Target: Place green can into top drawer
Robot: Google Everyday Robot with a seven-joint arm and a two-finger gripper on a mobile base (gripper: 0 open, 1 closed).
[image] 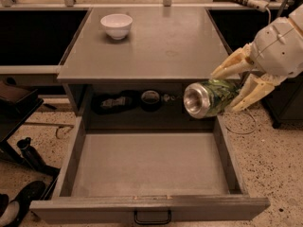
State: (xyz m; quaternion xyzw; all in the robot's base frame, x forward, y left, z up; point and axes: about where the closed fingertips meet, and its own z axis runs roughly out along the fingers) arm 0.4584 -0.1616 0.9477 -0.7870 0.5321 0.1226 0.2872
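Observation:
The green can [208, 98] lies on its side in the air, its silver end facing me, green-and-white body behind. My gripper [235, 86] comes in from the right and is shut on the can, one pale finger [232, 65] above it and one [248, 94] below. The can hangs just off the cabinet top's front right corner, above the back right part of the top drawer [147, 162]. The drawer is pulled fully out, with a flat grey floor, low walls and a dark handle [152, 218] on its front.
A white bowl [116, 25] stands at the back left of the grey cabinet top [156, 46]. A dark shelf recess [137, 100] under the top holds small clutter. Dark openings flank the cabinet. Shoes [19, 207] and a cable [239, 124] lie on the speckled floor.

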